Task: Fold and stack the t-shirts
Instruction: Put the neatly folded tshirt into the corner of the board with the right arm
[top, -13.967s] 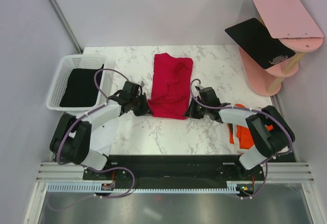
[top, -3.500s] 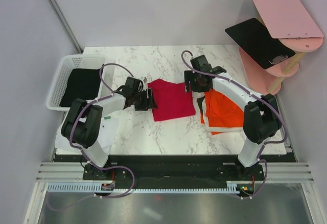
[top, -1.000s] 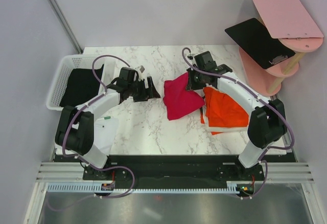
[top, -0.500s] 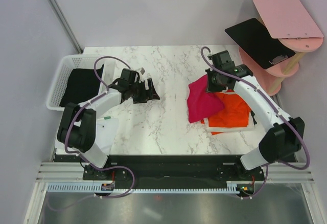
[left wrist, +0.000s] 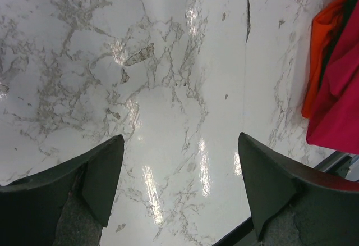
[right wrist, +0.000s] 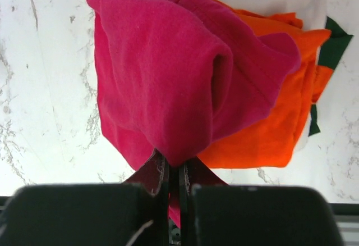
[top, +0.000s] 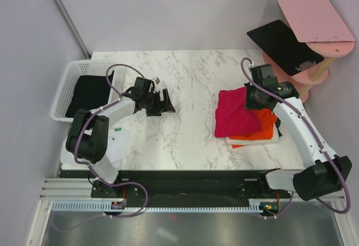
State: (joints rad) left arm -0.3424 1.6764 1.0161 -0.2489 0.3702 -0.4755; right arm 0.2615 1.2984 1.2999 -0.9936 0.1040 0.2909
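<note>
On the marble desk (top: 190, 139), the right hand (right wrist: 174, 170) pinches the crimson t-shirt (top: 235, 119) draped over the orange-red t-shirts (top: 266, 129), the left hand (left wrist: 179, 173) gapes wide above the marble, and beyond them a white basket (top: 67, 83) holds a black t-shirt (top: 90, 93) and a pink shelf (top: 314, 16) bears a black board (top: 283, 45).

No writing can be read in any of the views. No label, brand, number or sign is legible.

Folded crimson t-shirt (top: 235, 114) atop orange-red t-shirts (top: 262, 132) on the right; black t-shirt (top: 88, 95) inside basket (top: 61, 95).
</note>
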